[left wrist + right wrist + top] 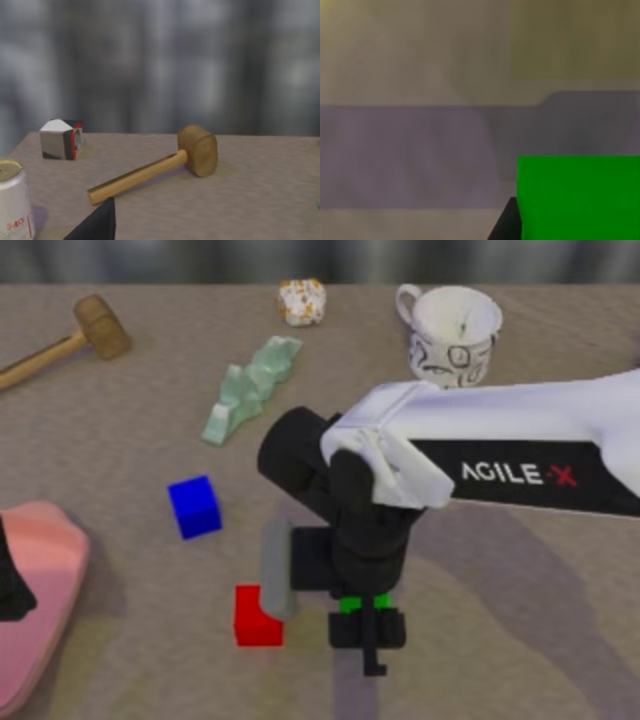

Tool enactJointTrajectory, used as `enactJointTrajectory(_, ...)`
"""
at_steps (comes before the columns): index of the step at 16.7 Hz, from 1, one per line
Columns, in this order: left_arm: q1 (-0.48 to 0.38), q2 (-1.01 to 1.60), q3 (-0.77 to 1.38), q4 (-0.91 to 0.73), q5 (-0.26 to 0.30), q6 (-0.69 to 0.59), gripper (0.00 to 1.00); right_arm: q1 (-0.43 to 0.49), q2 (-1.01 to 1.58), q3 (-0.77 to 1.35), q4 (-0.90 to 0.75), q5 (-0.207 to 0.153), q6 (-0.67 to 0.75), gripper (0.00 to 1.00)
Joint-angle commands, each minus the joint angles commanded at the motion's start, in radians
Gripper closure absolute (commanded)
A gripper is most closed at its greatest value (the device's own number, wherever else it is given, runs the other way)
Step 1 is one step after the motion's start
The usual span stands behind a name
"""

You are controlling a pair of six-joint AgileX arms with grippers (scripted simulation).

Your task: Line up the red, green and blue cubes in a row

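My right gripper (366,632) hangs near the table's front middle, shut on the green cube (350,603), which shows only as slivers under the wrist. In the right wrist view the green cube (580,197) fills the near corner, with a dark finger (507,225) against its side. Just left of that gripper the red cube (256,620) rests on the table, its far corner covered by a grey part of the arm. The blue cube (194,506) lies farther back and left, apart from the red one. My left gripper (10,585) is parked at the left edge, open.
A wooden mallet (85,332) lies at the back left, an orange-speckled white block (302,301) and a patterned mug (452,332) along the back, a pale green figure (250,388) behind the blue cube. A pink object (40,580) sits at the left edge. A can (12,200) stands beside the left gripper.
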Motion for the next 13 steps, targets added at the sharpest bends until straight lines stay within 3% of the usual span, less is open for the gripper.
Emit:
enactJointTrajectory(2,0.000,0.000,0.000,0.000,0.000,0.000,0.00,0.000,0.000,0.000,0.000,0.000,0.000,1.00)
enactJointTrajectory(13,0.000,0.000,0.000,0.000,0.000,0.000,0.00,0.000,0.000,0.000,0.000,0.000,0.000,0.17)
